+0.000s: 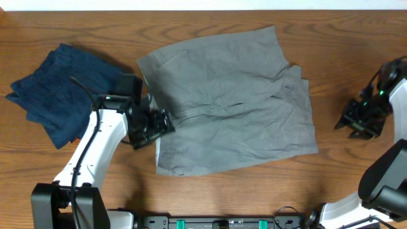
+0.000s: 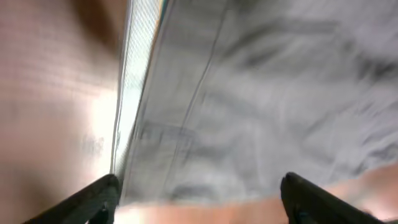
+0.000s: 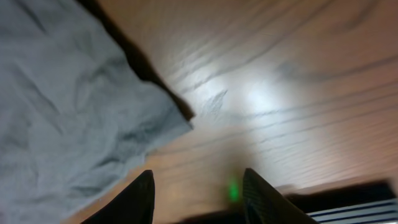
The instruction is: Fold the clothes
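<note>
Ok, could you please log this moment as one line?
grey shorts spread mid-table | left gripper open at shorts' pale-lined edge | right gripper open, beside cloth | navy garment far left

Blurred all over in the left wrist view: grey shorts (image 2: pixel 261 93) cut off at top and right, fingers (image 2: pixel 93 198) at the bottom. Overhead, waistband edge (image 1: pixel 147 83) partly hidden beneath left gripper (image 1: pixel 164 123); cannot make out buttons; right arm (image 1: pixel 381 183) clipped by the right edge

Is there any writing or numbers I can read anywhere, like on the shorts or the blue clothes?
None can be read. The crumpled grey woven shorts, the dark navy garment and the brown wooden table show no words, numbers or labels. The pale lining strip at the shorts' edge is too blurred in the left wrist view to show any tag.
</note>
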Robot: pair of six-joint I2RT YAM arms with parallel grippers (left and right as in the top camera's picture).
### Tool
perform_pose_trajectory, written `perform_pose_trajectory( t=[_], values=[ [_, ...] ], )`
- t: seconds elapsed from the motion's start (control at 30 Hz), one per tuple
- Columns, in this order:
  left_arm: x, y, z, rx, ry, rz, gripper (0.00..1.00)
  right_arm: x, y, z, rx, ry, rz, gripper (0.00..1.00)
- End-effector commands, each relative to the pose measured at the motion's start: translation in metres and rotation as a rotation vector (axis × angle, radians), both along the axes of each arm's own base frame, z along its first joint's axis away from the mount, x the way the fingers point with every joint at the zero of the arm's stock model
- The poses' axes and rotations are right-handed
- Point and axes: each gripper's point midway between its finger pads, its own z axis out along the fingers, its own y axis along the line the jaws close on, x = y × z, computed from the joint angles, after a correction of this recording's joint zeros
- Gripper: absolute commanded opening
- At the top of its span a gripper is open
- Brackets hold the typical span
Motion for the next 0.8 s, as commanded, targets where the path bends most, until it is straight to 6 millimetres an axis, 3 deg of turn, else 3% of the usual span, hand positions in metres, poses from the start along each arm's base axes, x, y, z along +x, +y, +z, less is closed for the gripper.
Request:
perform_pose_trajectory(
  t=[0.0,0.13,0.4,0.5,0.77],
  values=[
    [-0.025,-0.001,0.001,-0.007,0.101,-0.023,0.86,-0.009,0.02,-0.01,0.105,-0.01,0.006,0.45],
    [-0.05,0.001,-0.001,0.003,0.199,-0.008,0.87,-0.017,0.037,-0.027,0.18,-0.009,-0.025,0.52],
    [-0.074,-0.013,-0.025,0.022,0.151,0.168,0.86,-0.035,0.051,-0.051,0.189,-0.015,-0.113,0.53],
    [-0.081,-0.017,-0.037,0.021,0.114,0.268,0.86,-0.04,0.053,-0.054,0.176,-0.034,-0.135,0.53],
    [-0.089,-0.009,-0.083,0.06,0.074,0.497,0.86,-0.031,0.063,-0.062,0.188,-0.133,-0.129,0.53]
  ],
)
